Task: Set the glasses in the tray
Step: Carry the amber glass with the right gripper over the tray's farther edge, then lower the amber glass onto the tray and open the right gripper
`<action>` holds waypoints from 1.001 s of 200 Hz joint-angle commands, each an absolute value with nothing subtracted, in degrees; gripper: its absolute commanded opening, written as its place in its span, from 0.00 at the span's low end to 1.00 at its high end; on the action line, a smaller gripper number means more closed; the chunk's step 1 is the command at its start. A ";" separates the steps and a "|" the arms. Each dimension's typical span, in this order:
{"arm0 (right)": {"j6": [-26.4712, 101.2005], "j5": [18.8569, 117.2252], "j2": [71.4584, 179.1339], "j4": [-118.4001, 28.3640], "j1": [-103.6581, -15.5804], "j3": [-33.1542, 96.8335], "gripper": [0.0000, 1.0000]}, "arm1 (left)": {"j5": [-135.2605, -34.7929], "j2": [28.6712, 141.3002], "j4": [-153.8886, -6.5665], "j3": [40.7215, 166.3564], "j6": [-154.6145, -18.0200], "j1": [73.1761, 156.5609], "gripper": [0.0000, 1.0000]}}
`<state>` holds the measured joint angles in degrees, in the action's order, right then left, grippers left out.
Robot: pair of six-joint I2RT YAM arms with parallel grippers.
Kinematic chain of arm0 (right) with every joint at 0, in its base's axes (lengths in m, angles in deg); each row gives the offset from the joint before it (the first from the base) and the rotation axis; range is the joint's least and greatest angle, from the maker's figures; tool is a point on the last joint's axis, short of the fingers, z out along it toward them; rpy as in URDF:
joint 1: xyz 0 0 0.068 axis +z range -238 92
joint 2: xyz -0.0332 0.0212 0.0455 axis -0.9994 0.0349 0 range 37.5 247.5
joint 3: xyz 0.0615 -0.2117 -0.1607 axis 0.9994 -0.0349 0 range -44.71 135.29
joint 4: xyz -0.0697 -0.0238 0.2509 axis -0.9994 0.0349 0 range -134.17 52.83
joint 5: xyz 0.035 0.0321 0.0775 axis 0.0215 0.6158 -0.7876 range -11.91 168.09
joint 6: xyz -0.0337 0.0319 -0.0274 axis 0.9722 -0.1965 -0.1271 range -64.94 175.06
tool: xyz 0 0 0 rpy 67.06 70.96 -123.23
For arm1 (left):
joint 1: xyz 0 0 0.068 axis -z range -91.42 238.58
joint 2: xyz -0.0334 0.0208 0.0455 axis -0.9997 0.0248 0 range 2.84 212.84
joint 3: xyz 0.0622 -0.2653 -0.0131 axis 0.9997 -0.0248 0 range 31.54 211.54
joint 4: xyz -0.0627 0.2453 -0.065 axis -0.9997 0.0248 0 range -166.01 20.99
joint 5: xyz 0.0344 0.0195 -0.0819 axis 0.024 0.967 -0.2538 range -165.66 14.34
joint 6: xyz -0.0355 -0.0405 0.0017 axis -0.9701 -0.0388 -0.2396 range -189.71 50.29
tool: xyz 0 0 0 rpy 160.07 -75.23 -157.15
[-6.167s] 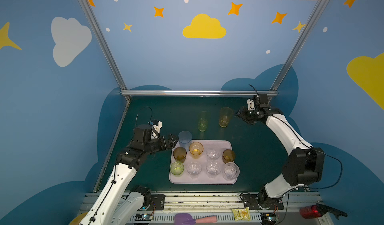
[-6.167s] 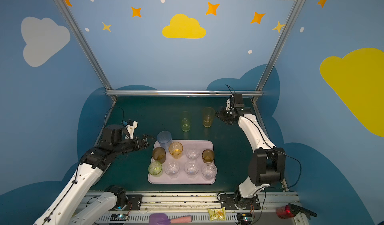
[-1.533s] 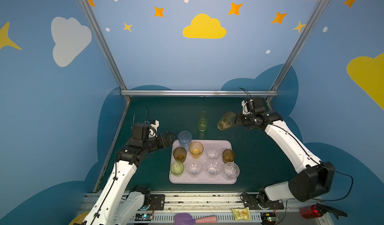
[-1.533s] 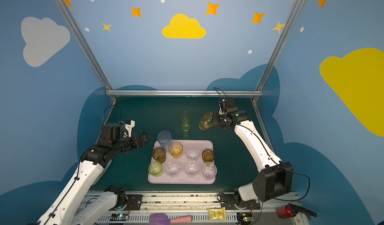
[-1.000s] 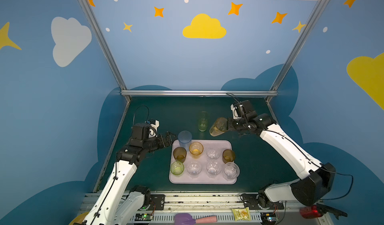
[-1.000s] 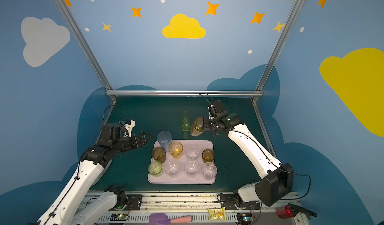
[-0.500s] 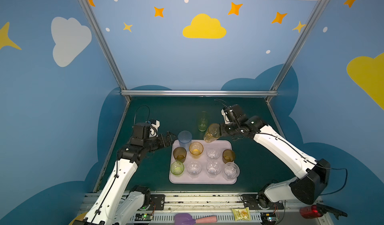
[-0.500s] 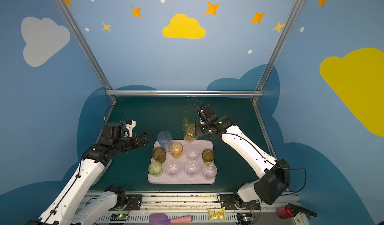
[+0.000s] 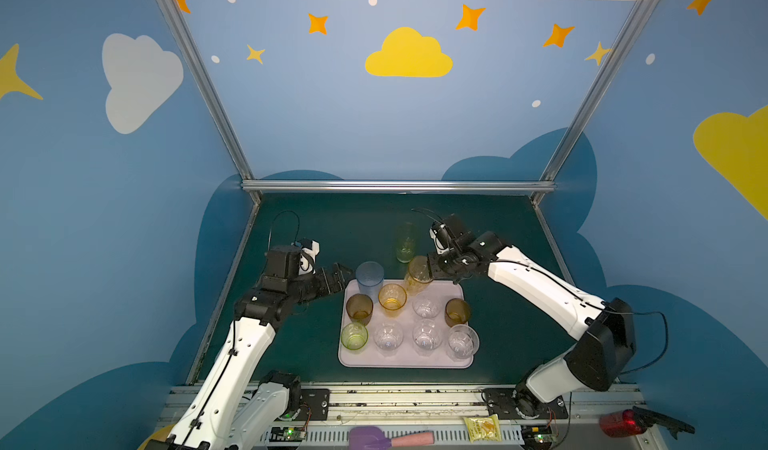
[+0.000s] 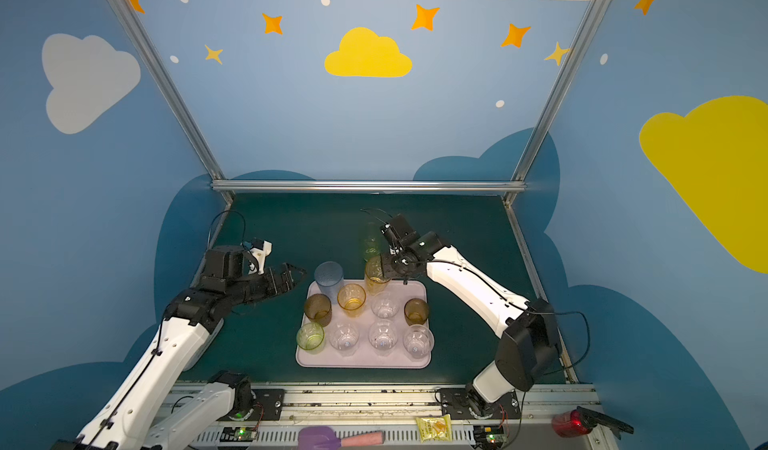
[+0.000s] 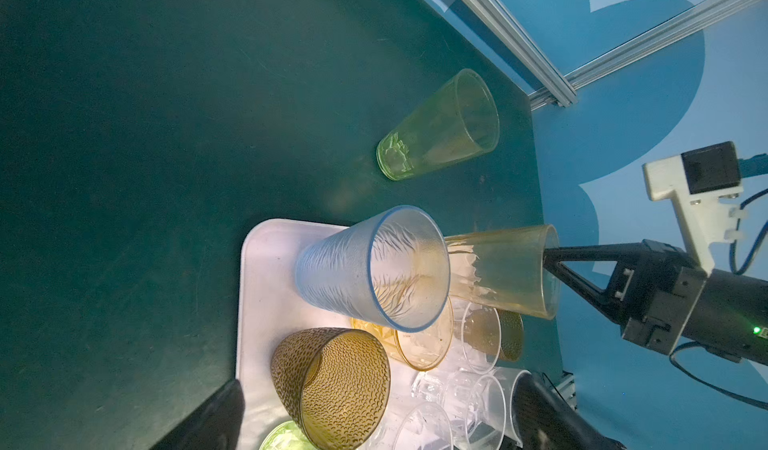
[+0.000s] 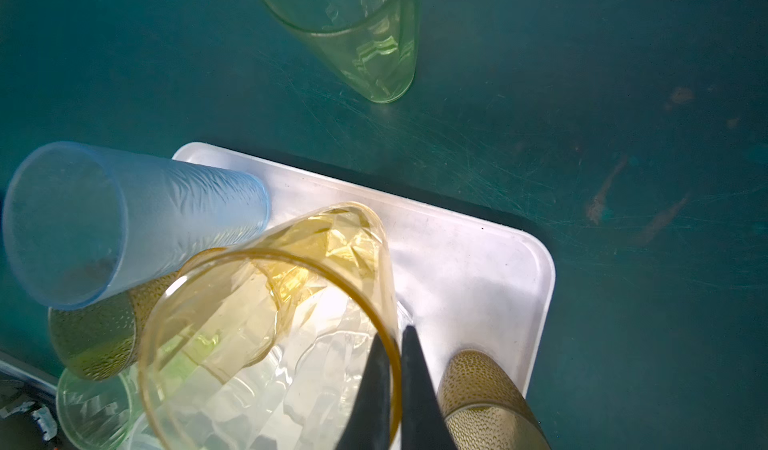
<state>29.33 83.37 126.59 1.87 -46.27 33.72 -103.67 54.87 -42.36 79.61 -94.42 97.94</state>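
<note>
My right pincer (image 12: 397, 339) clamps the yellow glass (image 12: 270, 323) by its rim, tilted over the tray's (image 12: 478, 269) far edge. I bring it upright, lower it at the middle of that edge beside the short yellow glass, then release. My left pincer (image 9: 341, 277) stands wide, empty.

Tray (image 9: 405, 360): you see smooth pale plastic with a satin finish, faintly scuffed.
Tall blue tumbler (image 11: 345, 269): frosted, translucent, looks like plastic; ribbed, feathery texture.
Tall yellow tumbler (image 11: 498, 269): transparent and glossy, faceted toward its base.
Tall green tumbler (image 11: 440, 127): tinted, see-through, glossy, with a moulded base.
Brown tumblers (image 11: 332, 369): transparent with a dimpled, hammered skin.
Clear tumblers (image 9: 426, 335): colourless, faceted, shiny.
Counter (image 12: 540, 136): matt dark green sheet; look closely and you find fine scratches.
Frame rails (image 9: 395, 186): bare brushed metal.
Right gripper (image 12: 392, 339): your jaws look like matt black plastic.
Arm shells (image 9: 540, 285): glossy white plastic.
</note>
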 commanded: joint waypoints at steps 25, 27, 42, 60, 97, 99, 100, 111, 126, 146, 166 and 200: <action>28.70 84.71 128.02 0.19 -45.34 35.66 0.00 | -102.91 54.96 -42.08 79.28 -94.46 97.54 1.00; 28.70 84.69 128.09 0.10 -45.34 35.70 0.00 | -102.84 54.90 -42.08 79.27 -94.49 97.54 1.00; 28.70 84.52 128.67 -0.10 -45.20 35.92 0.00 | -102.81 54.87 -42.12 79.18 -94.54 97.54 1.00; 28.61 84.21 129.48 -0.09 -45.04 36.38 0.00 | -102.82 54.94 -42.08 79.22 -94.45 97.55 1.00; 28.55 84.21 130.78 -0.44 -44.75 36.98 0.00 | -102.90 54.90 -42.17 79.19 -94.49 97.57 1.00; 28.53 84.17 130.87 -0.43 -44.76 36.95 0.00 | -102.90 54.88 -42.17 79.18 -94.50 97.55 1.00; 28.52 84.16 130.89 -0.46 -44.71 36.94 0.00 | -102.90 54.92 -42.17 79.18 -94.50 97.55 1.00; 28.40 84.15 131.23 -0.57 -44.55 37.01 0.00 | -102.90 55.04 -42.17 79.18 -94.58 97.54 1.00; 28.16 84.00 131.70 -0.71 -44.45 36.98 0.00 | -103.04 55.09 -42.17 79.18 -94.55 97.54 1.00; 27.99 83.47 132.31 -1.01 -44.24 37.08 0.00 | -103.08 55.01 -42.08 79.24 -94.49 97.54 1.00; 27.69 83.11 132.76 -1.35 -44.00 37.06 0.00 | -102.90 54.88 -42.08 79.22 -94.41 97.54 1.00; 27.38 82.75 133.71 -1.58 -43.54 37.51 0.00 | -103.03 54.96 -42.08 79.19 -94.49 97.54 1.00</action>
